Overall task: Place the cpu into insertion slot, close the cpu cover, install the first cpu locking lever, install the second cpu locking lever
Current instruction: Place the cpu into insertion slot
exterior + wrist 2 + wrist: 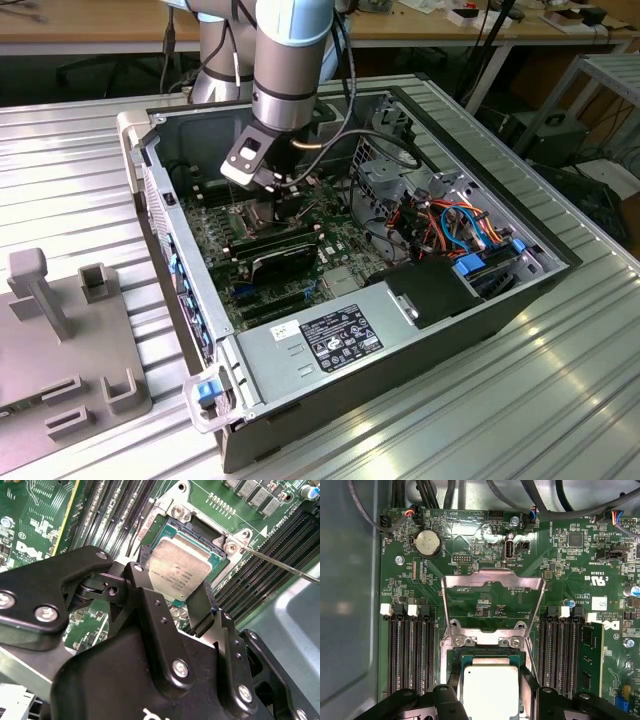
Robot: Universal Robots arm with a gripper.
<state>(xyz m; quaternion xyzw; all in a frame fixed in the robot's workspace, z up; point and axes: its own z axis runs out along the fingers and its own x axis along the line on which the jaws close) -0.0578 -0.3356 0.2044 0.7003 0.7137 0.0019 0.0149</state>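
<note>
Silvery-tan cpu (180, 572) sits at the insertion slot (199, 527), gripper (491, 700) clamped on two of its edges; placement step in hand, cpu cover (470, 581) hinged open. Release likely calls for the cpu lying flat and square.

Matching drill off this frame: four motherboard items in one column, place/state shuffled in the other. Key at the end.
Things:
1. cpu
2. cpu cover
3. coin cell
4. memory slots

Place or state:
A. long black rows on both sides of the socket
B. swung open on its hinge, green board visible through its window
C. silvery square within the insertion slot
D. round silvery disc on the board, beyond the cover

Pairs: 1-C, 2-B, 3-D, 4-A
</note>
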